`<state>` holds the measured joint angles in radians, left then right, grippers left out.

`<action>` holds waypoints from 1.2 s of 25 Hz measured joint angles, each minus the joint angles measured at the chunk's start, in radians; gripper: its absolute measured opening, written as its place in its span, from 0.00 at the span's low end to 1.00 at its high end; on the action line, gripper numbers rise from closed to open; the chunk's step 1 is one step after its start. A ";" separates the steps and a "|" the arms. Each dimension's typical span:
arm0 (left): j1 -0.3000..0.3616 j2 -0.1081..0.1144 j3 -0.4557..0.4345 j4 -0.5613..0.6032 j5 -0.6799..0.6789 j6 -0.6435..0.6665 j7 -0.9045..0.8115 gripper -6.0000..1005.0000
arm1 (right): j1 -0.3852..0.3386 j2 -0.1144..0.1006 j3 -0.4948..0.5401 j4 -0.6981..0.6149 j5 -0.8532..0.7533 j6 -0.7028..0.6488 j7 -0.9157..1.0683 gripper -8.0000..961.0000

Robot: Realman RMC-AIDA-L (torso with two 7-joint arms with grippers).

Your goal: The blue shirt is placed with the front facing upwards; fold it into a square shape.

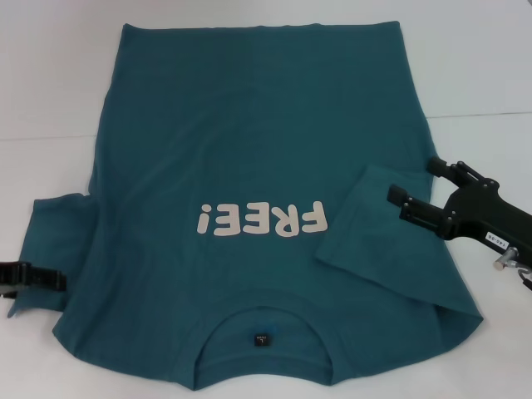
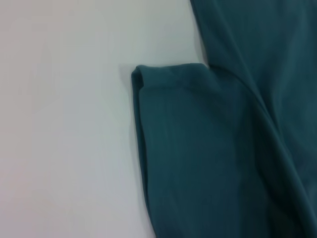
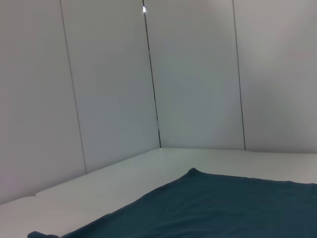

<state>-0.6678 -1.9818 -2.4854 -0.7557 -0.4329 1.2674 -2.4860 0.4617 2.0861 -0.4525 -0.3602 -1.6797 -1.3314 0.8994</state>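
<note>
Fingers of right gripper [image 1: 409, 193] (angled inward) over blue shirt [image 1: 249, 141] sleeve.

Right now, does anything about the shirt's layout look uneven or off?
Yes. The blue shirt is lopsided: its sleeve on the robot's right is folded in over the chest by the right gripper, while the sleeve on the left lies spread out beside the left gripper.
</note>
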 joint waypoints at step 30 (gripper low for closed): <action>0.011 -0.009 0.022 -0.041 0.006 -0.001 -0.036 0.10 | -0.006 0.001 0.000 0.012 0.005 -0.008 -0.005 0.98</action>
<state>-0.6564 -1.9910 -2.4636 -0.7965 -0.4266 1.2669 -2.5219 0.4555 2.0874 -0.4525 -0.3481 -1.6752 -1.3395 0.8943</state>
